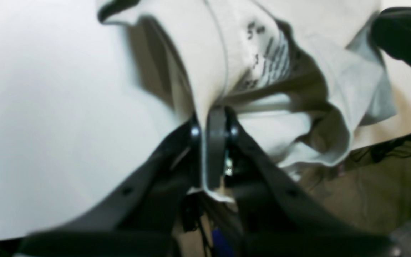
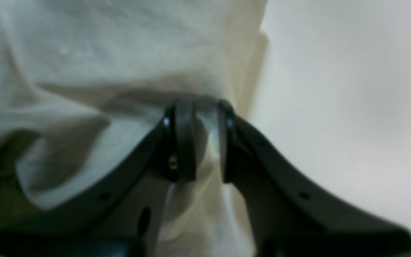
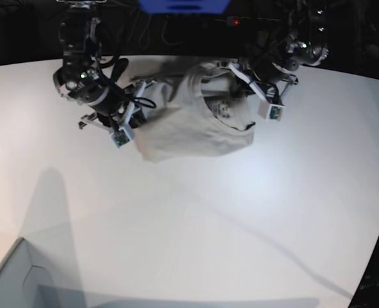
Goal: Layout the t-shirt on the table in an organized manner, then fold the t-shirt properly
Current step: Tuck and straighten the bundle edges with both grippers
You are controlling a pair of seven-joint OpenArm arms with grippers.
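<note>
Both claws clamped on t-shirt (image 3: 195, 125), bunched at counter (image 3: 240, 218) 12 o'clock edge: left claw (image 1: 212, 119), right claw (image 2: 198, 114). Risk: thin hem pinch slips; cloth drags off edge.

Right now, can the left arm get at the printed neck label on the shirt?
Probably not: the left gripper is shut on the t-shirt edge, so it must let go first. The label itself lies uncovered nearby.
</note>
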